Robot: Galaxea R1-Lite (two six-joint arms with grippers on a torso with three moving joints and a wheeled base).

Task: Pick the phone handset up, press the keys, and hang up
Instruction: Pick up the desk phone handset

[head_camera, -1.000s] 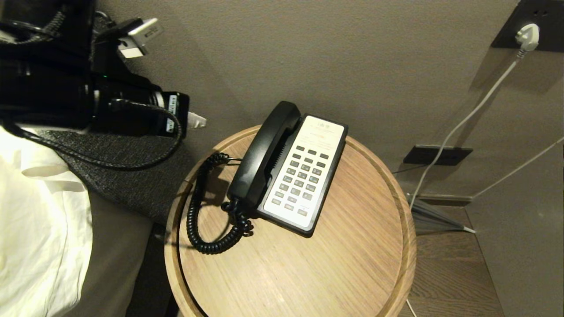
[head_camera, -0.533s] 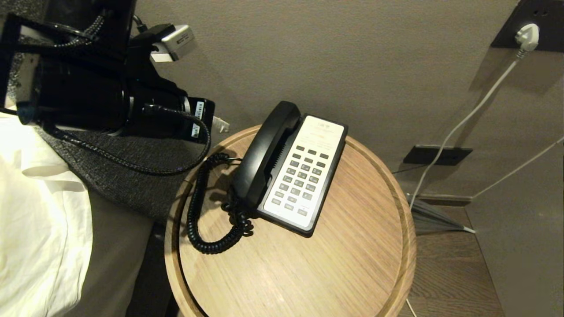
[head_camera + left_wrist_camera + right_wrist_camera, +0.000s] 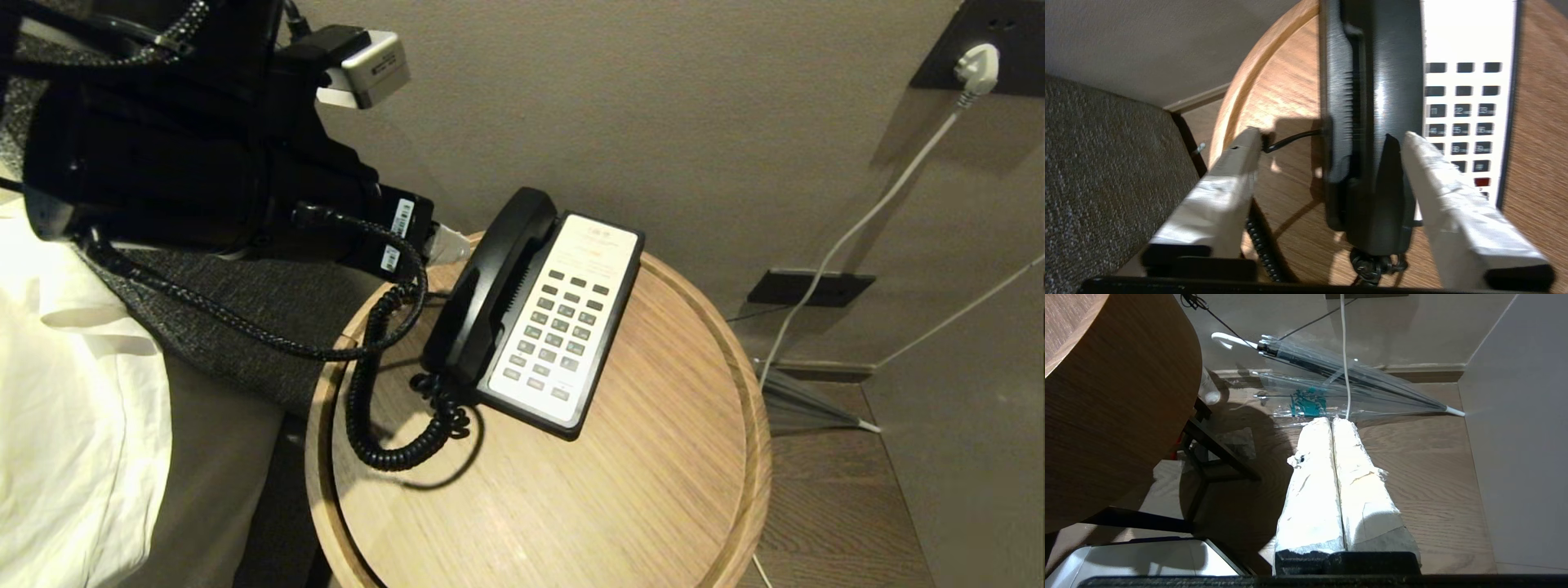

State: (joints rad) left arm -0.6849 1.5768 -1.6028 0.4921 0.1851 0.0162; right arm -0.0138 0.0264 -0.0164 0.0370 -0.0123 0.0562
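left gripper [image 3: 1331,141] spread wide, empty, straddling handset [image 3: 1372,122] mid-frame, not touching. centre on the grip bar, descend square, clear of cord [image 3: 384,408], then close.

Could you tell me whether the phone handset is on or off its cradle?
On: the phone handset lies along the phone base, cord slack.

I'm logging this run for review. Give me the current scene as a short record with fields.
handset: phone handset resting on the phone base
cord: coiled cord lying on the round wooden table
left gripper: left gripper open, fingers either side of the handset, not gripping
right gripper: right gripper shut, parked low over the floor beside the table
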